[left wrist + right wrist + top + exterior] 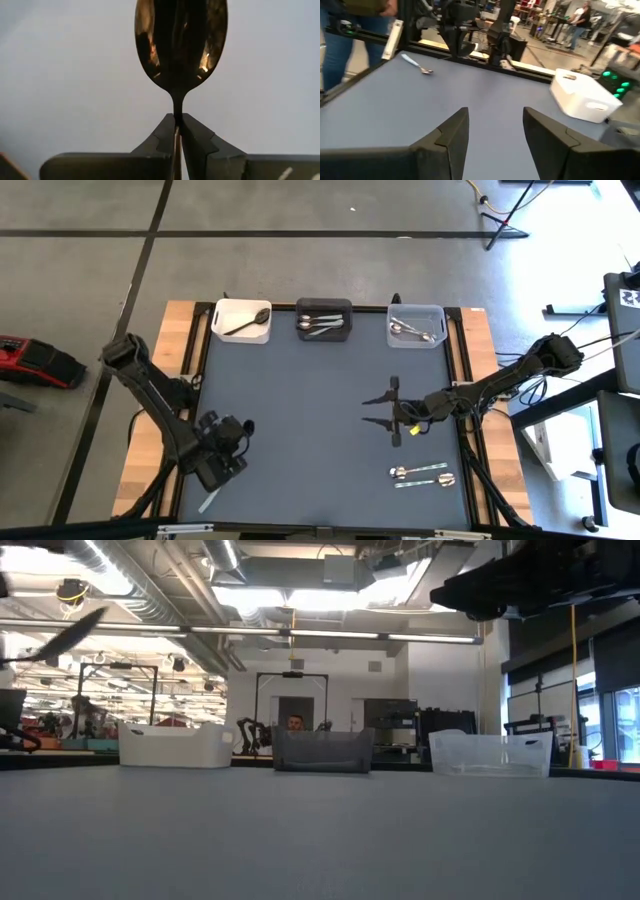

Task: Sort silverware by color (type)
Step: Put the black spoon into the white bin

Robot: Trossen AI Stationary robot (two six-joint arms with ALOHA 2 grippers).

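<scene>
Fingers [197,142] of the left gripper [177,131] are clenched on the neck of a dark spoon [181,42], gripping it just below the bowl, in the left wrist view. The spoon runs straight out from the gripper, bowl at the far end, its long axis in line with the fingers; the handle shows between them. In the high view the left gripper [238,432] sits over the near left part of the table [300,420], and the spoon itself is hard to make out there against the dark arm. In the low view a dark spoon bowl [72,632] shows tilted high at the left edge. The right gripper [383,409] hangs over the table's right half, fingers part open and holding nothing. Just nearer than it, two silver spoons [420,475] lie side by side with their long axes across the table. One more silver spoon [209,500] lies at the table's near left edge, partly hidden by the left arm. Along the far edge stand three bins: the white bin [242,321] holds one dark spoon, the black bin [324,319] holds silver ones, and the clear bin [416,326] holds silver ones too; their count is hard to tell.
</scene>
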